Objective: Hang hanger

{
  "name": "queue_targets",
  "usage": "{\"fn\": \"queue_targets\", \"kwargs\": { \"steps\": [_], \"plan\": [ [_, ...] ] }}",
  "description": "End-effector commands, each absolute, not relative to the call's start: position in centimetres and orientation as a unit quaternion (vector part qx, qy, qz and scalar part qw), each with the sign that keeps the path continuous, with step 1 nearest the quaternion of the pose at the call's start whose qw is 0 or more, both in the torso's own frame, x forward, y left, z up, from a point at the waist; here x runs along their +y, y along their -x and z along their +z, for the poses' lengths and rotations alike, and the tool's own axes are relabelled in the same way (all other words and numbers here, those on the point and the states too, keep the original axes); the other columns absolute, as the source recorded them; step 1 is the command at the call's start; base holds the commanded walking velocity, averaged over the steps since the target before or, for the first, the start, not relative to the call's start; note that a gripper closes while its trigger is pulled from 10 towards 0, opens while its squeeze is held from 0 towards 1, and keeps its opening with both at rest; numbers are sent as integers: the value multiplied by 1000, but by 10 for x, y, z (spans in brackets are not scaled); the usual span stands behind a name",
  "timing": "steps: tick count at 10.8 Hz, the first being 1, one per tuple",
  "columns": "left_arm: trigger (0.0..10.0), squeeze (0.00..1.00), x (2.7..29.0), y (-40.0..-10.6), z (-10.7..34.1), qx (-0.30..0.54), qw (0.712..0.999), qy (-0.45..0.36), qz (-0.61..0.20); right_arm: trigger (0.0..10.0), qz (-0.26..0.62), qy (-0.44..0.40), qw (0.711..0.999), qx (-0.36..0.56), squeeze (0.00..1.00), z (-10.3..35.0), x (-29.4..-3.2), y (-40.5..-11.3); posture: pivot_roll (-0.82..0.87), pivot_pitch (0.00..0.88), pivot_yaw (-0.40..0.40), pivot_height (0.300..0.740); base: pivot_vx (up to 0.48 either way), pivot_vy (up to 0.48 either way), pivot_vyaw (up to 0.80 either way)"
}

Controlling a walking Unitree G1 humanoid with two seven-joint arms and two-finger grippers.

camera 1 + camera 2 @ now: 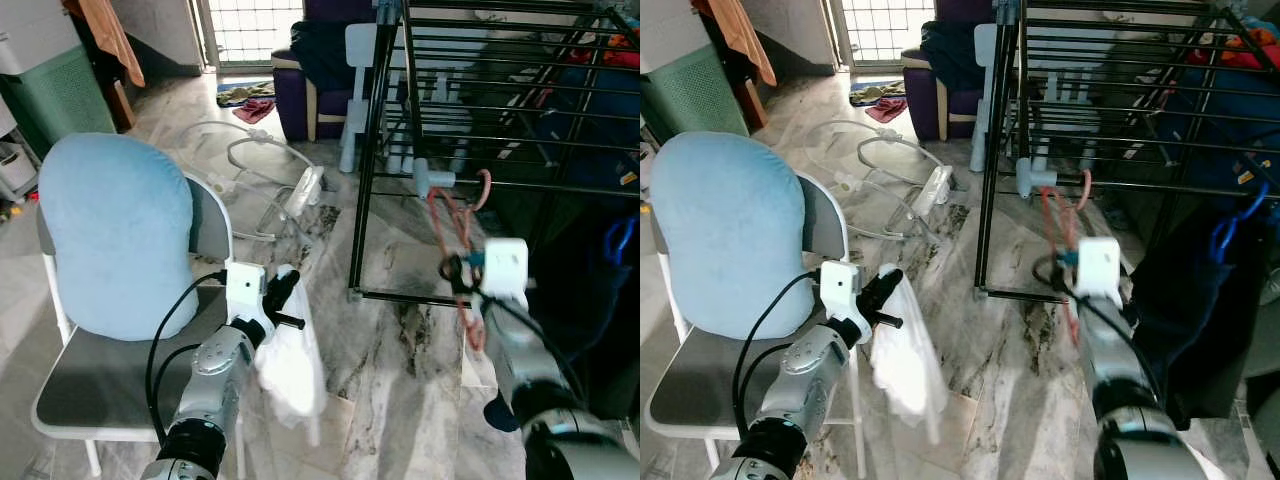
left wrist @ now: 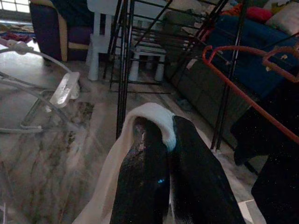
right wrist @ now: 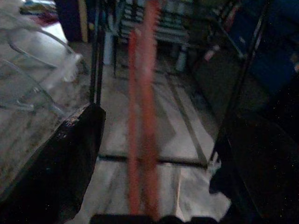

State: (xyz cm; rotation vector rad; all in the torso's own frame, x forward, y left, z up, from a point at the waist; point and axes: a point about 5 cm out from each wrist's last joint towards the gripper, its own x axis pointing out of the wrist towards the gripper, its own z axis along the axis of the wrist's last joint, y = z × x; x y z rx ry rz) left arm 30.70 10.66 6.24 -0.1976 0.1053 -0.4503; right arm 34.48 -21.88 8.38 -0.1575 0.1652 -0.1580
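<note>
Hanging red hanger (image 1: 455,225) between open right tool (image 1: 462,272) – rack rail (image 1: 560,186)

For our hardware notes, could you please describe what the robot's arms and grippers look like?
Both arms are silver with ribbed black wrist collars. Each carries a white box-shaped camera module fed by a black cable. The left gripper and right gripper have long black fingers.

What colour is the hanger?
Red-orange hanger, clearest in the left wrist view.
</note>
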Motion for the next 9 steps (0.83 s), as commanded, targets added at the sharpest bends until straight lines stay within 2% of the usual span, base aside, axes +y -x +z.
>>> {"fn": "queue_targets", "kwargs": {
  "steps": [1, 3, 7, 8, 9],
  "plan": [
    [10000, 0, 106, -311, 72, 33, 968, 93, -230, 10000, -77, 81, 992, 59, 0, 93, -217, -349, -72, 23, 6, 740, 0, 0, 0],
    [10000, 0, 106, -310, 71, 35, 969, 92, -228, 10000, -64, 81, 993, 56, 0, 95, -210, -352, -69, 25, 5, 740, 0, 0, 0],
    [10000, 0, 103, -308, 68, 45, 968, 91, -231, 10000, -44, 80, 989, 115, 0, 81, -207, -352, -75, 32, 6, 740, 0, 0, 0],
    [10000, 0, 102, -308, 67, 46, 967, 90, -233, 3569, -43, 80, 989, 116, 0, 82, -206, -353, -77, 33, 6, 740, 0, 0, 0],
    [10000, 0, 102, -308, 67, 47, 967, 90, -234, 0, -43, 76, 989, 116, 0, 82, -205, -354, -77, 33, 5, 740, 0, 0, 0]
  ]
}}
